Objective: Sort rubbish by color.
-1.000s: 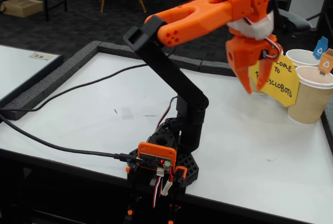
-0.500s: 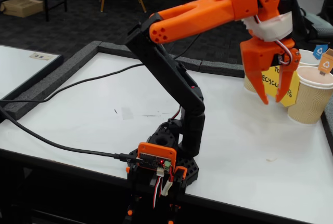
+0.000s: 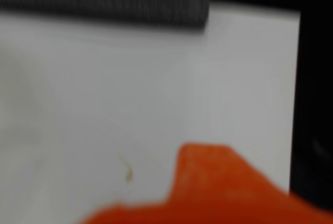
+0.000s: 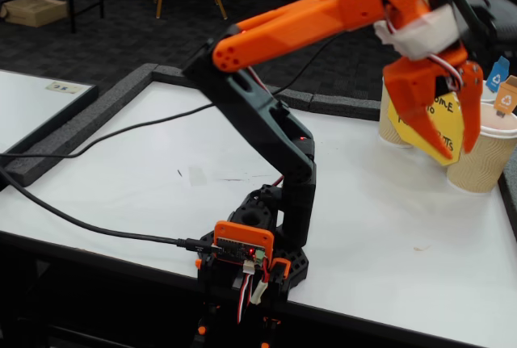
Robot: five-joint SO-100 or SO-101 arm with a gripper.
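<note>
The white worktop (image 4: 161,178) lies bare at left; tan ribbed paper cups (image 4: 481,158) and a yellow sign (image 4: 440,118) crowd its right edge.

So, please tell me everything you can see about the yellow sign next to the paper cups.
In the fixed view, the yellow sign looks like a flat sheet of paper or card with angled edges. It bears dark hand-drawn letters, only partly readable because the orange end effector hangs in front of it. It stands roughly upright at the right of the white table, against the ribbed tan paper cups. Whether it is fastened to them cannot be told. The wrist view does not show it.
</note>
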